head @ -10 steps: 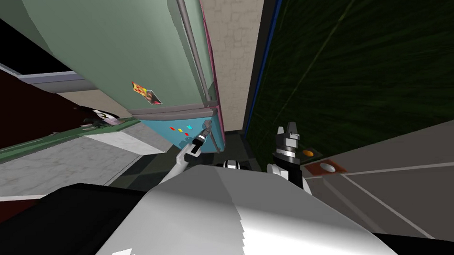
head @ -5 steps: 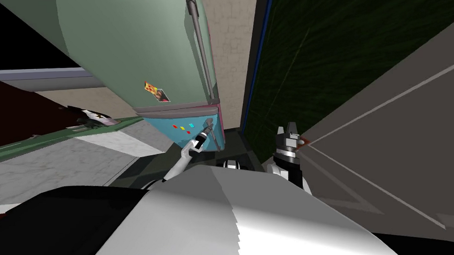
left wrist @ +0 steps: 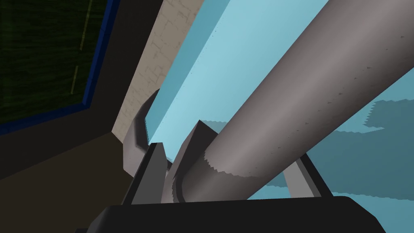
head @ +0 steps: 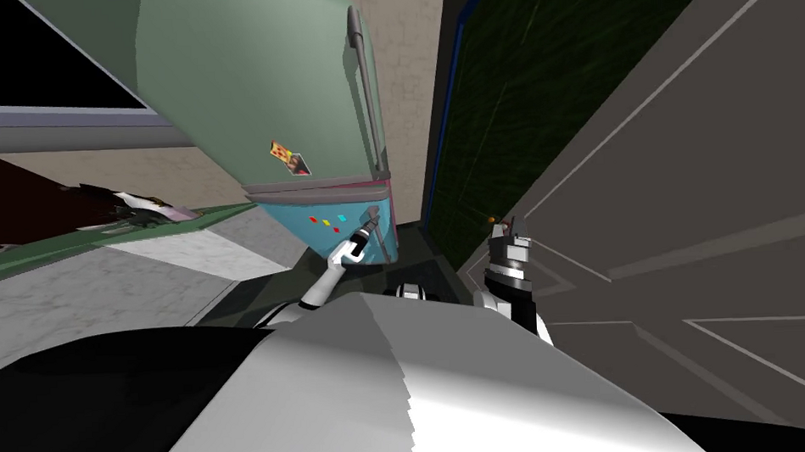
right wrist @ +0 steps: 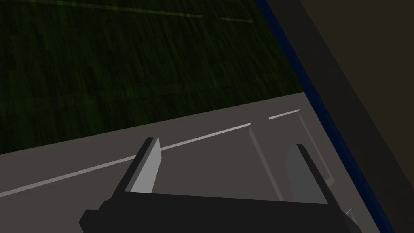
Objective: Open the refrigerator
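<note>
The refrigerator has a pale green upper door (head: 250, 90) and a blue lower door (head: 325, 233), each with a grey bar handle along its right edge. My left gripper (head: 369, 226) is at the lower door's handle (head: 381, 237). In the left wrist view the thick grey handle (left wrist: 291, 101) runs across the blue door and passes between the open fingers of the left gripper (left wrist: 228, 153), which do not yet grip it. My right gripper (head: 511, 231) hangs open and empty to the right, in front of a grey panel; the right wrist view shows the same gripper (right wrist: 224, 142) with its fingers apart.
A dark green wall panel (head: 556, 85) with a blue edge stands right of the refrigerator, past a beige wall strip (head: 407, 83). A grey panelled door (head: 713, 180) is close on my right. A grey counter (head: 98, 283) lies to the left. A black area shows at the upper left.
The whole head view has swung, so I have turned: the grey door on my right now takes up much more of it. My left gripper stays at the lower door's handle.
</note>
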Controlling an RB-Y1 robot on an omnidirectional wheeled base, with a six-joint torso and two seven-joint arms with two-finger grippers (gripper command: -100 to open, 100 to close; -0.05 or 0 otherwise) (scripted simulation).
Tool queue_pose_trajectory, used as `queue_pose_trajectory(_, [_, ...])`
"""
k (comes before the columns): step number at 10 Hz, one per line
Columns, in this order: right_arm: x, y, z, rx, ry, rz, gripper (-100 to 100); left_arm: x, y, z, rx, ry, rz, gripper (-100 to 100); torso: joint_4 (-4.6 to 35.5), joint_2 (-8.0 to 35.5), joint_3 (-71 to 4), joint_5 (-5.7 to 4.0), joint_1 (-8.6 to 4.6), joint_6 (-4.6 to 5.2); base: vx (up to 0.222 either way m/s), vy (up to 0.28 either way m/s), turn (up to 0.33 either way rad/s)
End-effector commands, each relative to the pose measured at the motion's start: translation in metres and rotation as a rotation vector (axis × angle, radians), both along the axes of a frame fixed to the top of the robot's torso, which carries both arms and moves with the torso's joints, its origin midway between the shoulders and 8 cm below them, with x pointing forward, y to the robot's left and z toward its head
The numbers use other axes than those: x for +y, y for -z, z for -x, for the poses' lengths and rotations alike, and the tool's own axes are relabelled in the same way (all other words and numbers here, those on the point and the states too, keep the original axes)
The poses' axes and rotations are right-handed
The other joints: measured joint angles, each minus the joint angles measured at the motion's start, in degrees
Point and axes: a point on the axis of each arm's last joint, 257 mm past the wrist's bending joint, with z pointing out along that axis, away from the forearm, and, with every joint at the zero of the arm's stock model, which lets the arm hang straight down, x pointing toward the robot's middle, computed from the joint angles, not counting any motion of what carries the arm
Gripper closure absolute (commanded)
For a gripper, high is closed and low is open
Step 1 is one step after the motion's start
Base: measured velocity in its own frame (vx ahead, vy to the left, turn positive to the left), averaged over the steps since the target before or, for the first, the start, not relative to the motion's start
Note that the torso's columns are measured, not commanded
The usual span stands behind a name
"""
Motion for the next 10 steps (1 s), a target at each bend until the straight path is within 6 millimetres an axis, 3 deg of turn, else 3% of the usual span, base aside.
queue_pose_trajectory(1, [0.0,0.0,0.0,0.0,0.0,0.0,0,-0.004,-0.004,-0.02,0.002,-0.004,0.003,100,0.01,-0.06,-0.01,0.0,0.05,0.19,-0.353,0.108,-0.137])
queue_pose_trajectory(3, [0.0,0.0,0.0,0.0,0.0,0.0,0,-0.008,0.003,-0.007,0.008,0.043,-0.01,100,0.08,-0.7,-0.41,-0.26,-0.51,0.1,-0.115,0.036,0.121])
queue_pose_trajectory(10, [0.0,0.0,0.0,0.001,0.001,0.0,0,-0.052,-0.003,0.035,-0.02,0.298,-0.016,100,0.25,-0.34,-0.22,0.17,1.23,-0.83,-0.05,0.054,0.202])
